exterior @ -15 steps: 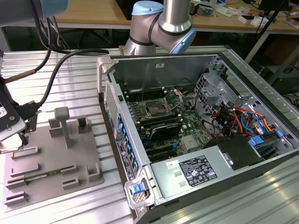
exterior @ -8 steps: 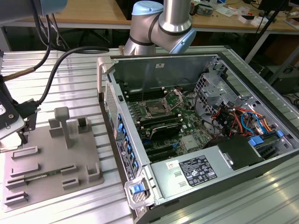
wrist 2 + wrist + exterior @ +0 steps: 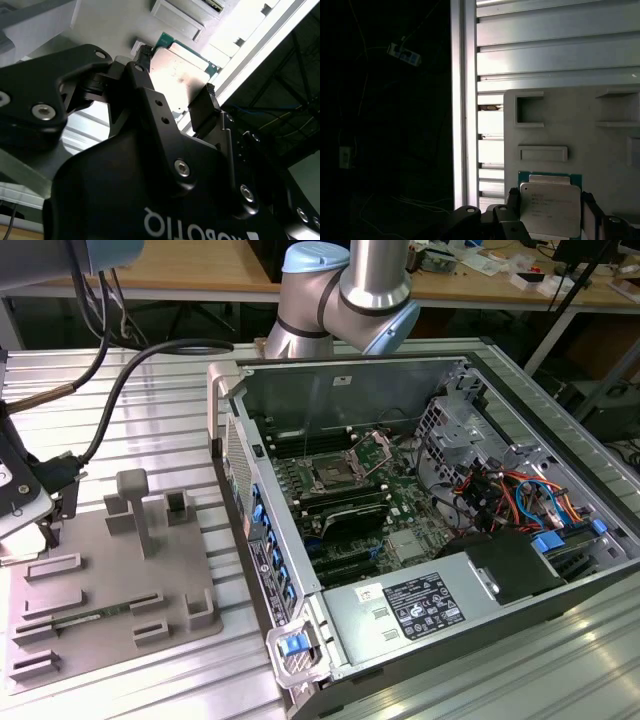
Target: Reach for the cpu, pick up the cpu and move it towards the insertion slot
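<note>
Exterior view evenly bright; second wrist view glare on cpu; first wrist view half dark

Tally as I read it from the remote station:

- cpu: one.
- gripper: one, and I count two fingers on it.
- insertion slot: one.
- computer case: one.
- grey fixture plate: one, with one upright post that I can make out.
- robot arm: one.
- memory slots: I cannot give a sure count.
</note>
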Controlling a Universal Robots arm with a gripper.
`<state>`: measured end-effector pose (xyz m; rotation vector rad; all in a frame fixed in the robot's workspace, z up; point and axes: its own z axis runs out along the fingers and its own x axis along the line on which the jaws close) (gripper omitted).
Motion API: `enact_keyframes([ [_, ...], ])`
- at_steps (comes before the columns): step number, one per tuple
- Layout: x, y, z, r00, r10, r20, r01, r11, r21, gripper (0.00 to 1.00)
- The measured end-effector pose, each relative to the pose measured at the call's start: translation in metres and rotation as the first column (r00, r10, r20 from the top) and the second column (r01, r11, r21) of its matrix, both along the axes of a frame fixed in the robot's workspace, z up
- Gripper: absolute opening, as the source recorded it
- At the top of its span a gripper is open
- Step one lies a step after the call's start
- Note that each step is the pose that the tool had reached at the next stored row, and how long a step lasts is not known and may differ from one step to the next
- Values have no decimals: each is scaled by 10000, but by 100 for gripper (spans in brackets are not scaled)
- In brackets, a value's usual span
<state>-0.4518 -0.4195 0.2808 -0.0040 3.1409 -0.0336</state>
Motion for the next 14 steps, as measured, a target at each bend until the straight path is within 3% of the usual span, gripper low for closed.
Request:
enact_keyframes([
  [14,0,-1,112,10000,0,-1,0,10000,27,55],
])
